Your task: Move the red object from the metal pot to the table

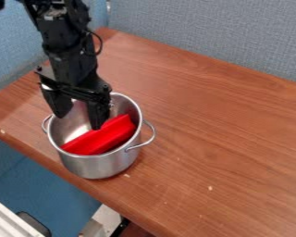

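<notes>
The metal pot (104,159) stands near the table's front left edge, shiny, with a loop handle on its right side. Inside it the red object (99,137), a long bright red block, lies slanted from lower left to upper right. My gripper (77,107) hangs from the black arm, pointing straight down into the pot's back left part. Its jaws are open, one finger near the pot's left wall and the other just touching or beside the middle of the block's back long edge. Nothing is held. The table (213,120) is reddish-brown wood grain.
Behind the table rises a blue wall (225,32). The table's front edge (138,222) runs close below the pot, with floor beyond it. Bare wood spreads to the right of the pot.
</notes>
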Controlling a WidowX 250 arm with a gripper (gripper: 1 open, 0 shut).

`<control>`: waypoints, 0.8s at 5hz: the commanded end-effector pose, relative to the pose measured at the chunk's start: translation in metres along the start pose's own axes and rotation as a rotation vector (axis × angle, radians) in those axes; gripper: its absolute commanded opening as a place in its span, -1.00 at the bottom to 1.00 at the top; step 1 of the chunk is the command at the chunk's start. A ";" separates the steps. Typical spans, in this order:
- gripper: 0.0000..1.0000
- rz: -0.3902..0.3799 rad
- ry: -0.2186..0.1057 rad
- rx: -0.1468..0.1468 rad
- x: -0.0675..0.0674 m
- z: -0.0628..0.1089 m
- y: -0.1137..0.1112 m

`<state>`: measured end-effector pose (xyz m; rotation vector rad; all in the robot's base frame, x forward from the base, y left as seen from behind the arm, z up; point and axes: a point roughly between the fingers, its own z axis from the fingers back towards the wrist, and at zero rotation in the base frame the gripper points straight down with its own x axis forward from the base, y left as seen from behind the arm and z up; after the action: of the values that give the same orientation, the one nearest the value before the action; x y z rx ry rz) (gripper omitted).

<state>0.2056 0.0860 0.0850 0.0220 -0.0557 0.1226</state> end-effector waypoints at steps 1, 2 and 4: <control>1.00 0.016 -0.021 0.011 0.005 0.005 0.006; 1.00 0.020 -0.020 0.011 0.005 0.005 0.006; 1.00 0.028 -0.019 0.013 0.006 0.005 0.007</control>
<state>0.2049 0.0861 0.0836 0.0211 -0.0463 0.1364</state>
